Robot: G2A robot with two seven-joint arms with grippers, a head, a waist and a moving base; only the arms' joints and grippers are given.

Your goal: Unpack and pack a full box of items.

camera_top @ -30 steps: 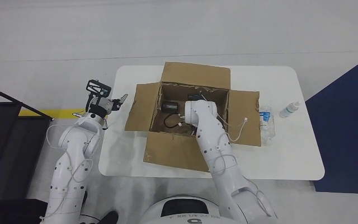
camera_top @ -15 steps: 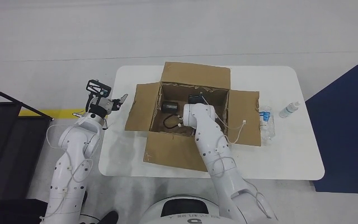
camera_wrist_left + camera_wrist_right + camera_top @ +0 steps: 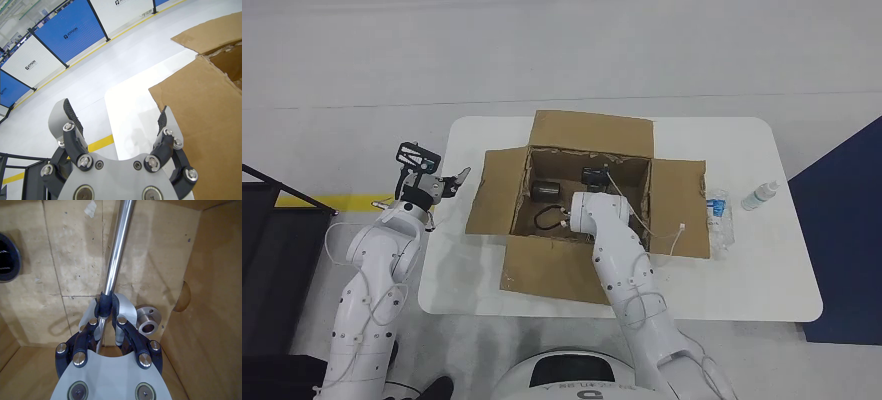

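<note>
1. The right gripper (image 3: 106, 305), deep in the box (image 3: 552, 272), is clamped tight on a shiny rod (image 3: 117, 247).
2. Lifted carelessly, the long rod could snag a box wall or slide through the pads.
3. A metal collar (image 3: 149, 319) lies just beside the rod, so room is tight.
4. The left gripper (image 3: 115, 108) hangs wide open and empty beside the box.

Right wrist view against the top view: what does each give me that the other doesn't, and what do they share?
Right wrist view: the right pincer shut on a shiny metal rod, with a metal flange lying beside it in the cardboard box. Top view: the left pincer open at the edge of the table, plus a bottle and a clear bag on the table beside the box. Both: the inside of that open box.
</note>
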